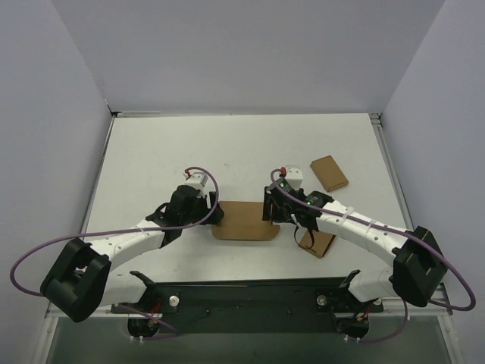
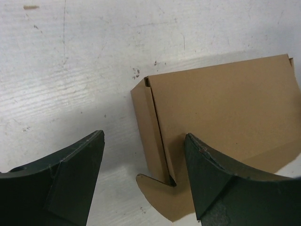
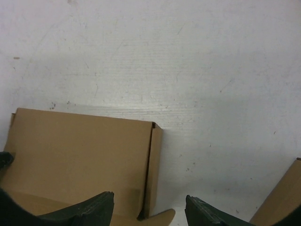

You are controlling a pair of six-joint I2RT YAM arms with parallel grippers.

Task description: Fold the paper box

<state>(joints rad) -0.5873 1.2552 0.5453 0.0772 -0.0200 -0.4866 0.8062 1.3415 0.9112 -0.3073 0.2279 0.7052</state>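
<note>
From above, the paper box lies mid-table, its long side running left to right, with bare table behind it. The left gripper and right gripper sit at its two ends. A small box lies behind the right arm, and a second box lies under it. In the left wrist view the jaws are wide open, holding nothing, with the paper box's left edge between them. The right wrist view shows the same at its right edge.

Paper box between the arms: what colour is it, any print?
The paper box is plain brown, with no print; the left wrist view shows it best.
</note>
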